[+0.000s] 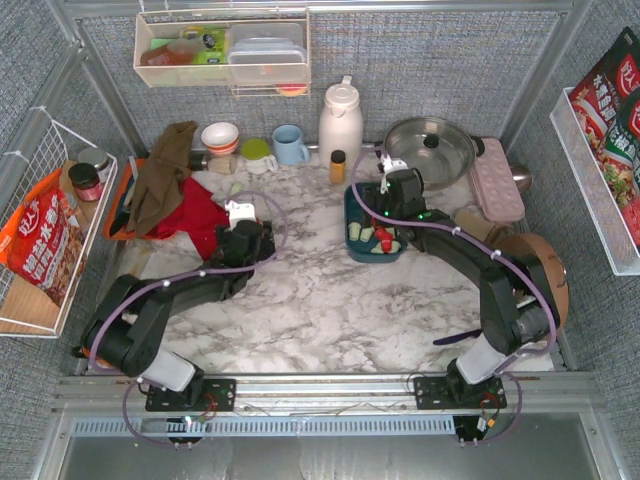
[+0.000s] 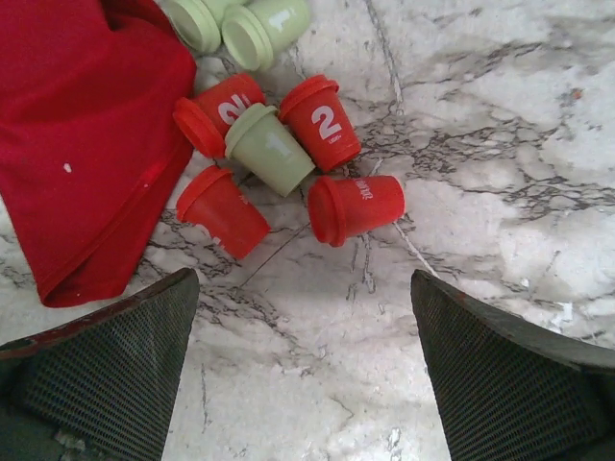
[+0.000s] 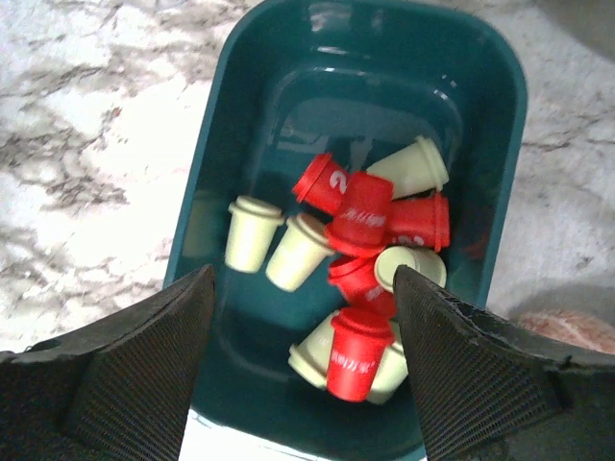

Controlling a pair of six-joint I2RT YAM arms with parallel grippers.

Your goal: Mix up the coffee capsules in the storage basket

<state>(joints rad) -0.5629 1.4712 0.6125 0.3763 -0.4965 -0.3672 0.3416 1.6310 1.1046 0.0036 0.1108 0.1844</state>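
Holding mixed red and green capsules (image 3: 360,226), the basket (image 3: 216,144) is sitting under the right gripper (image 3: 303,279), its fingers apart and empty. Several loose capsules (image 2: 288,154) are lying on the table (image 2: 480,125) by a red cloth (image 2: 86,125), awaiting the wide-open left gripper (image 2: 303,283).

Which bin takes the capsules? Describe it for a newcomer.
Find the tall white jug at the back of the marble table. Just in front of it, to the right, sits the storage basket. It is the only dark teal, solid-walled bin, with red and pale green coffee capsules inside.
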